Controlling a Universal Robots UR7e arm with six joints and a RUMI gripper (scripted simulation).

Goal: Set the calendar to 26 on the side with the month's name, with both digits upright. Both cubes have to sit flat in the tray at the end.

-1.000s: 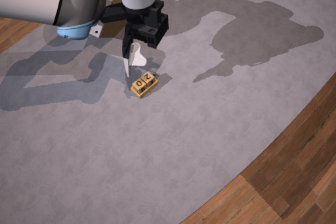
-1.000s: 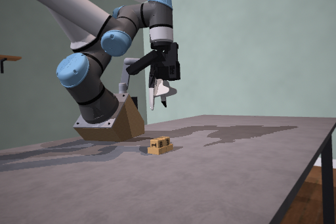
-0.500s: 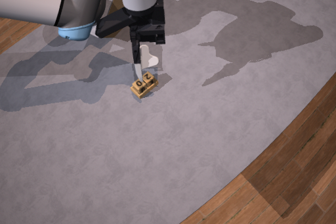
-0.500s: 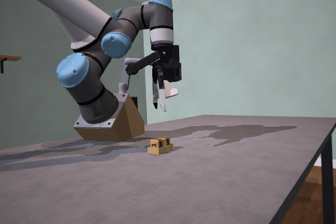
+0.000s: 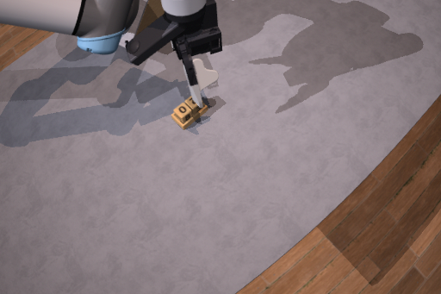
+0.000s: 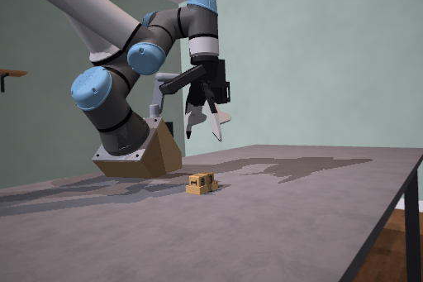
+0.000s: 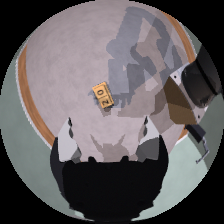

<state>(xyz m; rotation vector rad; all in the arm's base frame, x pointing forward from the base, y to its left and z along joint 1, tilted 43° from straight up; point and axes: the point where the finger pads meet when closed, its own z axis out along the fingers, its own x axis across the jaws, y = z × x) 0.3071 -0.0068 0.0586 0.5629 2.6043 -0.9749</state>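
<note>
Small tan wooden block calendar (image 5: 189, 113) lies left of centre in the top view, its long axis running diagonally from lower left to upper right.

Its two cubes sit side by side in the shallow tray; the top faces read 2 and 0 in the wrist view. The black end effector (image 6: 203, 133) with pale fingers hangs above it, spread wide and grasping nothing. The matte grey mottled worktop (image 5: 241, 187) has a curved edge over brown plank flooring (image 5: 388, 230); pale green walls (image 6: 314, 55) stand behind.

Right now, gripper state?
Gripper: open, holding nothing, above the calendar.
</note>
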